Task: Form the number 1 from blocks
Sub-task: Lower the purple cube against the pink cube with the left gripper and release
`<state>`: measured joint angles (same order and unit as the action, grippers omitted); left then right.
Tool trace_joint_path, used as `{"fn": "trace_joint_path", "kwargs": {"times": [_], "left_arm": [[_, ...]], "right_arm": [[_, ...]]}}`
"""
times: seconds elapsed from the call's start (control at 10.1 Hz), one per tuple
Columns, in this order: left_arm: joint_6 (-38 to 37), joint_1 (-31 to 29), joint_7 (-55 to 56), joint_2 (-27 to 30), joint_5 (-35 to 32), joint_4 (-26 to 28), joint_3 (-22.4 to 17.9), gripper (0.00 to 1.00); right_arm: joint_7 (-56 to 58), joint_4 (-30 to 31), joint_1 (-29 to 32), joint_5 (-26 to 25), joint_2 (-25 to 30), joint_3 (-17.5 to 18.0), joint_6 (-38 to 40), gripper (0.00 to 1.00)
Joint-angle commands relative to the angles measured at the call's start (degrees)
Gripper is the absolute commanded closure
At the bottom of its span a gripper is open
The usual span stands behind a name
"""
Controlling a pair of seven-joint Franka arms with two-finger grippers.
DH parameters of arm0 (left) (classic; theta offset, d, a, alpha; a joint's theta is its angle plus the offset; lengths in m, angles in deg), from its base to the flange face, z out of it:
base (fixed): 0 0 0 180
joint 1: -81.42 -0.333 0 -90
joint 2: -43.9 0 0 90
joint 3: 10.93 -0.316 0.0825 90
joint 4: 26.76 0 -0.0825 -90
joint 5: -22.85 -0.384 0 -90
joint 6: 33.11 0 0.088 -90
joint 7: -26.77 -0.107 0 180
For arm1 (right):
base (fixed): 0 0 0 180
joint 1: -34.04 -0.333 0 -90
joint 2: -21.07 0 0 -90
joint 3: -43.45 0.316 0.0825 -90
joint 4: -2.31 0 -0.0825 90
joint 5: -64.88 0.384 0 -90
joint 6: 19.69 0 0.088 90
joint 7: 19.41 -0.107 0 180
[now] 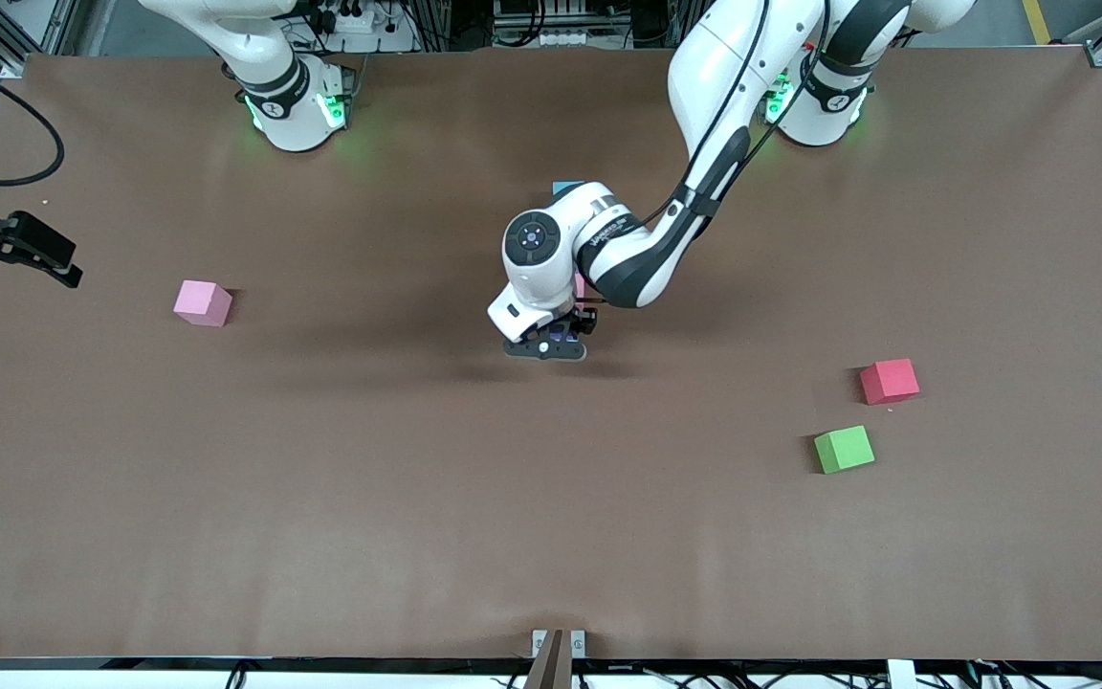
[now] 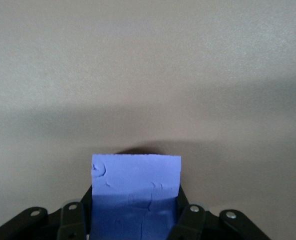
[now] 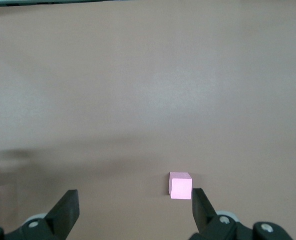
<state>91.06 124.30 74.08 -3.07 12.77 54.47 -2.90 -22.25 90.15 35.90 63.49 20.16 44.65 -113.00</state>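
My left gripper point(image 1: 551, 346) is low over the middle of the table, shut on a purple block point(image 2: 135, 182) that fills the gap between its fingers point(image 2: 72, 220). Only a dark purple corner point(image 1: 565, 333) of that block shows from the front. A light blue block point(image 1: 565, 187) peeks out above the left arm's wrist, and a pinkish sliver point(image 1: 580, 284) shows under it. The pale pink block point(image 1: 203, 302) lies alone toward the right arm's end, also seen as a pink cube point(image 3: 180, 185). My right gripper point(image 1: 54, 263) hangs open and empty at that end. The orange and second purple blocks are hidden.
A red cube point(image 1: 890, 381) and a green cube point(image 1: 844, 449) lie toward the left arm's end, the green one nearer the front camera. The brown table point(image 1: 321, 498) stretches bare along its front edge.
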Motion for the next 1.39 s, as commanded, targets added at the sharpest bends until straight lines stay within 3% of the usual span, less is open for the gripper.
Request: {"fn": "trace_joint_path", "kwargs": {"times": [0.0, 0.3, 1.29], "left_arm": [[5.3, -1.6, 1.3, 2.1, -4.1, 4.7, 0.8, 1.00], [8.6, -2.0, 1.3, 1.8, -4.1, 4.8, 0.9, 1.00], [8.6, -2.6, 4.7, 3.2, -4.2, 8.3, 3.8, 1.00]], "right_arm": [[1.5, -2.1, 0.2, 1.0, 0.2, -0.2, 2.3, 0.00], [1.4, -3.3, 0.9, 1.0, 0.1, -0.1, 2.2, 0.00], [3.0, -3.2, 0.8, 2.3, 0.1, -0.2, 2.4, 0.00]]}}
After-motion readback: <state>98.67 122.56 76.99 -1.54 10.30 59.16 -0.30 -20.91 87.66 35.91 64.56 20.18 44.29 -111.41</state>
